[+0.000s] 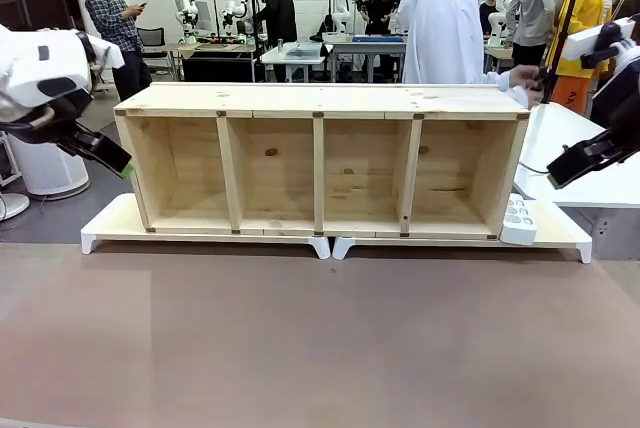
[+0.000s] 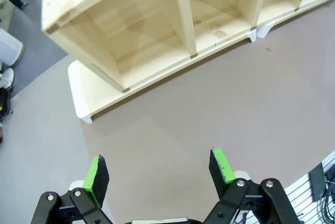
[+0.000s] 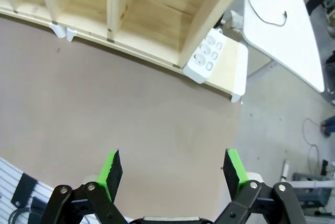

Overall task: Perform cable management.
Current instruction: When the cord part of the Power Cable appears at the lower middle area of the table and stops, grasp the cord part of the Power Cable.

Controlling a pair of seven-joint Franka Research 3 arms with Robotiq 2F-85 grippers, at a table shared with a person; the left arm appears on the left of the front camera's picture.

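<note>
The cable is a thin black cord that lies in a loose curve on the white side table, beyond the shelf's right end, with its small plug at the near end. My right gripper hovers open and empty over the brown tabletop, well short of the cord; in the front view the right gripper hangs beside the shelf's right end. My left gripper is open and empty too, and in the front view the left gripper is held off the shelf's left end.
A four-bay wooden shelf stands on white risers across the table. A white power strip leans at its right foot. A person stands behind the shelf with a hand at its top right corner. The brown tabletop in front is bare.
</note>
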